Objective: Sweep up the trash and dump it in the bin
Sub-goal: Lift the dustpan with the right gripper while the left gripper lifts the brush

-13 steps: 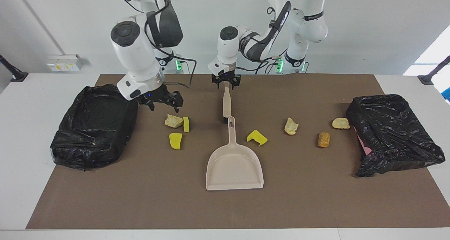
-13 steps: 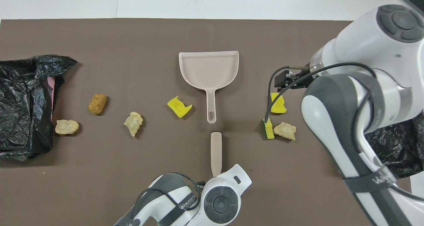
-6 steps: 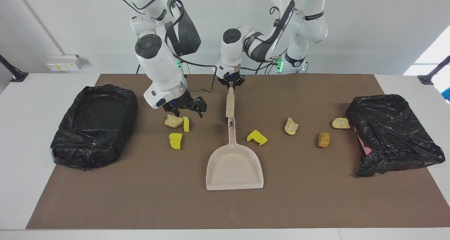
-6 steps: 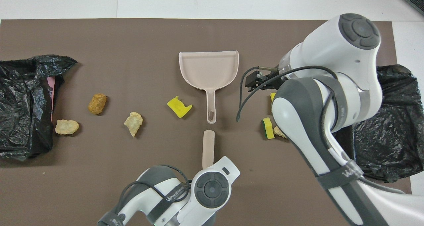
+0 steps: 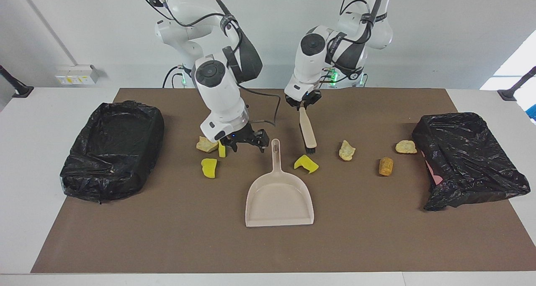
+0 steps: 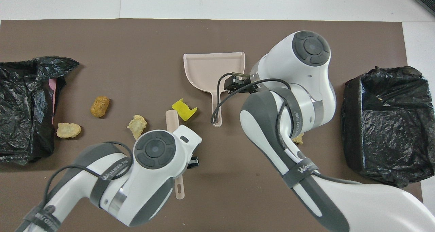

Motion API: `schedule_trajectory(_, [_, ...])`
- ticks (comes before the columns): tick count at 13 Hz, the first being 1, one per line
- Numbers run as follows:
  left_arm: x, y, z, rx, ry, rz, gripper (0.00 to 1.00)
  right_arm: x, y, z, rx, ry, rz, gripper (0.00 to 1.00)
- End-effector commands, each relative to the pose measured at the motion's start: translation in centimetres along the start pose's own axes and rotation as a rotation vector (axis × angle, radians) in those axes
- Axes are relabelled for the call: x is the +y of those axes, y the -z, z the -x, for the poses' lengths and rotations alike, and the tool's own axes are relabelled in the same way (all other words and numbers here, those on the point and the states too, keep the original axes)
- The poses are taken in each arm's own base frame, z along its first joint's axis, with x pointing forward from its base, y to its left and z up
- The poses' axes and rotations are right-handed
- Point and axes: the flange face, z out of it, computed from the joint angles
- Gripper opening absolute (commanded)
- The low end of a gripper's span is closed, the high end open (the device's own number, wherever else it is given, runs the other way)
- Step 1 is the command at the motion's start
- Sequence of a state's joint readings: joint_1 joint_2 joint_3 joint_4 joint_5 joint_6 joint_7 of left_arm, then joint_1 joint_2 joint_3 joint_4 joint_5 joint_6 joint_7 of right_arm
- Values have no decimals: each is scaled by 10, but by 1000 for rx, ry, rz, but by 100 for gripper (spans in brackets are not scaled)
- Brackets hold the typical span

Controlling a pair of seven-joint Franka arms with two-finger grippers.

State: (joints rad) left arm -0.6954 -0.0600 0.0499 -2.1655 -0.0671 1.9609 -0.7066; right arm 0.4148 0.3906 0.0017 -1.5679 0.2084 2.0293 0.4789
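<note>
The trash (image 5: 305, 163), seven small scraps, lay scattered on the brown mat (image 5: 167, 235): three near the right arm's end, beside the black bag-lined bin (image 5: 111, 150), and four toward the left arm's end, the last beige lump (image 5: 405, 147) just beside the second black-lined bin (image 5: 469, 160).

The pale beige plastic dustpan (image 5: 279, 198) sat flat between the two groups, its handle pointing at the robots, probably so a gripper could take it from their end.

The left gripper (image 5: 302, 106) was clamped on the handle of the beige hand brush with dark bristles (image 5: 307, 131). It held the brush tilted, bristles down in the air above the mat just nearer the robots than a yellow sponge chunk (image 5: 305, 163), a pose suited to lowering it and pushing that chunk toward the pan.

The right gripper (image 5: 248, 145) hung well above the mat with fingers apart, near the dustpan handle, apparently lining up to grasp it.
</note>
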Motion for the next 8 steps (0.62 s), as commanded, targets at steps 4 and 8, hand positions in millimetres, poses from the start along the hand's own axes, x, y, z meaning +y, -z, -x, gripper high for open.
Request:
schedule_trajectory(4, [-128,35,-73,34,37,-27,0,-56,-65,33,-29,100,38,100])
schedule_trajectory(8, [-233,26,-106,24,139,-92,0,-50,-91,34,20,115,43,100])
